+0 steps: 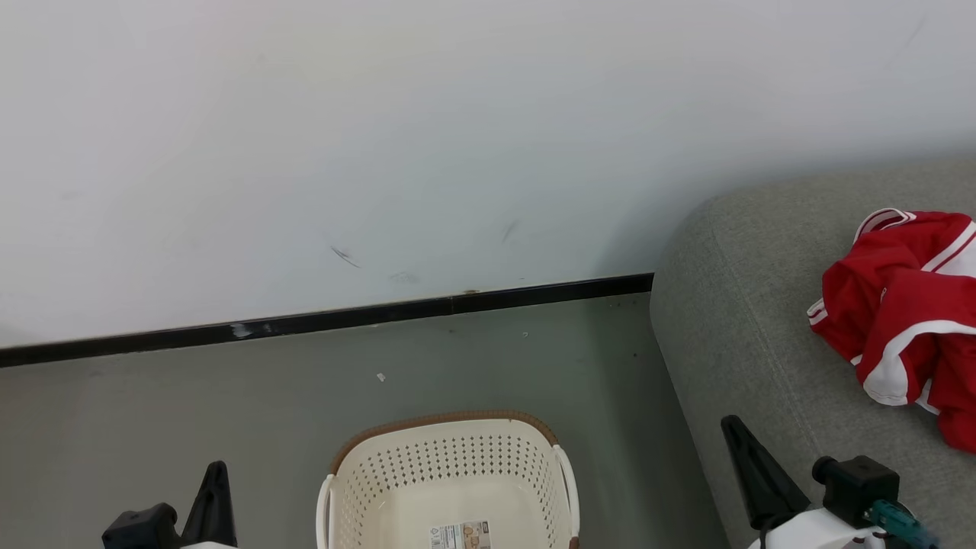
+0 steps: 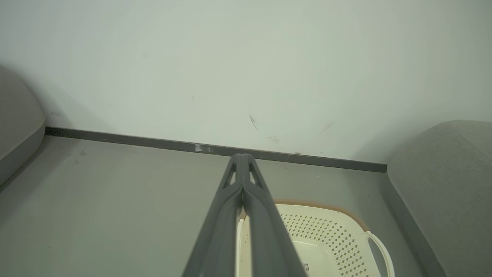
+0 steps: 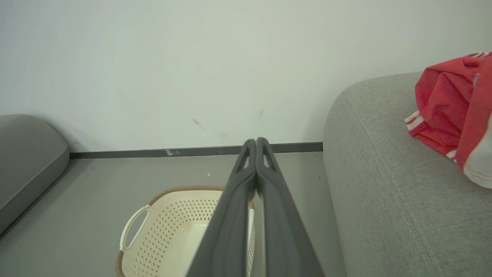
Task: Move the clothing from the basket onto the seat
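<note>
Left end effector (image 2: 243, 157) and right end effector (image 3: 256, 141) were closed, empty; the crumpled red-and-white fabric clothing (image 1: 900, 305) on the right, on the grey upholstered seat (image 1: 747, 328), looked limp and light, best pinched at a raised fold.

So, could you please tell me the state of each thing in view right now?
basket: upright on the floor, visible part empty.
clothing: crumpled in a heap on the seat, unheld.
seat: bears the clothing.
left gripper: shut, empty.
right gripper: shut, empty.
</note>
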Controlling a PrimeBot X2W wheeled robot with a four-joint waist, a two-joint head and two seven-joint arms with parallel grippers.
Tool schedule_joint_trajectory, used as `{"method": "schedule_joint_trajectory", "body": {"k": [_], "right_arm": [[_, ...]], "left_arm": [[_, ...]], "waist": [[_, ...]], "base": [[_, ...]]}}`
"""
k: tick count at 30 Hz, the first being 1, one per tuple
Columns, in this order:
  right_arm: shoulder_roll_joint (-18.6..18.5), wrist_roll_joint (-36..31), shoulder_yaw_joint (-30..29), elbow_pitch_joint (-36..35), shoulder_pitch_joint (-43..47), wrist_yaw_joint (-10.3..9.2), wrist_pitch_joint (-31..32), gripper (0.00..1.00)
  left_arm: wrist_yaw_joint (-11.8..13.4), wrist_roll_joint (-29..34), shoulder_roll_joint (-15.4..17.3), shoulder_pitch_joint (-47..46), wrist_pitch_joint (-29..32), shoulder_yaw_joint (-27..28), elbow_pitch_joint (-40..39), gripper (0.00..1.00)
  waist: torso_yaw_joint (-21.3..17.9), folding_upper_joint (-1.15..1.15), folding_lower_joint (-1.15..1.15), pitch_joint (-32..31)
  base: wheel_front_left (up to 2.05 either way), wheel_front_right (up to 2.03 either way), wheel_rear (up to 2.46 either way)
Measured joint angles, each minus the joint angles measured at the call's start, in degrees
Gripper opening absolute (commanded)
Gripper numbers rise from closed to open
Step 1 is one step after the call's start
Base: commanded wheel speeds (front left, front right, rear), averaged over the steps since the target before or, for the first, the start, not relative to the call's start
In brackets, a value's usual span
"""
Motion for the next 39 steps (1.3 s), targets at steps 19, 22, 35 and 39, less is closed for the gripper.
{"method": "schedule_joint_trajectory", "body": {"k": [19,22,35,39], "right_arm": [[0.01,18.00,-0.60,-1.65,0.62,0.00,1.69,0.00],[-0.05,20.76,-0.74,-1.56,0.60,0.00,2.22,0.00],[-1.19,34.04,-1.33,-0.75,-0.09,-0.02,4.88,0.00],[-1.74,37.74,-1.56,-0.11,-0.24,-0.03,5.65,0.00]], "left_arm": [[-4.08,-10.77,-1.97,-0.01,3.78,3.81,-0.81,0.00],[-4.79,-12.37,-2.22,-0.01,4.32,4.46,-0.87,0.00],[-7.84,-20.42,-3.80,-0.02,7.13,7.58,-1.16,0.00],[-8.82,-22.86,-4.20,-0.04,7.87,8.44,-1.19,0.00]], "waist": [[0.65,0.00,0.17,0.20],[0.75,0.00,0.28,0.16],[1.19,0.00,0.50,-0.01],[1.31,0.00,0.48,0.02]], "base": [[0.00,0.00,0.00],[0.00,0.00,0.00],[0.00,0.00,0.00],[0.00,0.00,0.00]]}}
